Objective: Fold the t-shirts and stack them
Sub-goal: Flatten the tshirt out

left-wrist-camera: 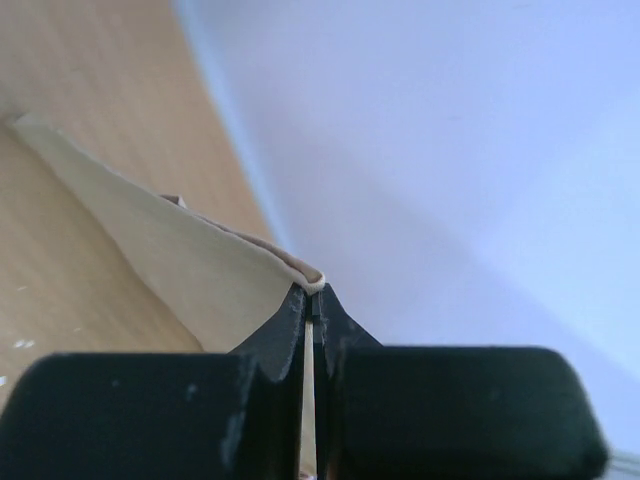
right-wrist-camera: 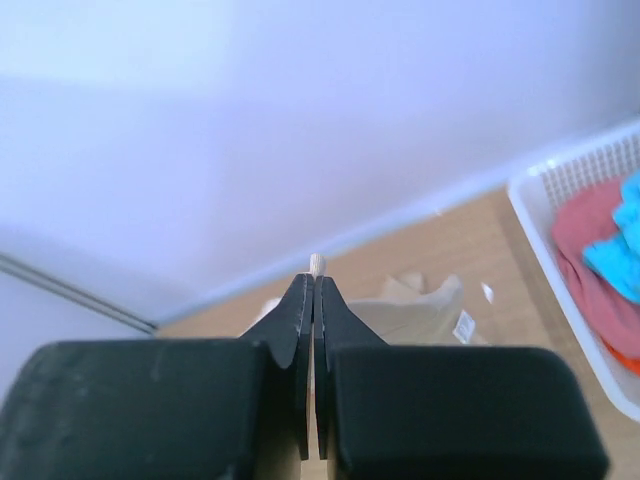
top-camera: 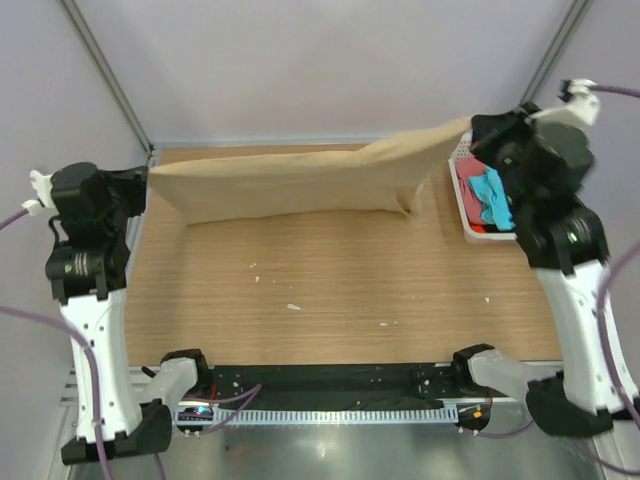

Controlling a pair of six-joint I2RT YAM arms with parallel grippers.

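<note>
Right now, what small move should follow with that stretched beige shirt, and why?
Probably both draw back and lower together, laying the tan t-shirt flat: the left gripper and right gripper pinch its ends, only its lower edge touching the table.

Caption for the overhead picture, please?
Left claw and right claw hold a tan t-shirt stretched over the table; other shirts wait in the basket.

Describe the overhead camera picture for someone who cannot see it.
A tan t-shirt hangs stretched across the far side of a wooden table, with the robot's left tool and right tool each shut on one end. A white basket at the table's right edge holds turquoise cloth and red cloth.
</note>
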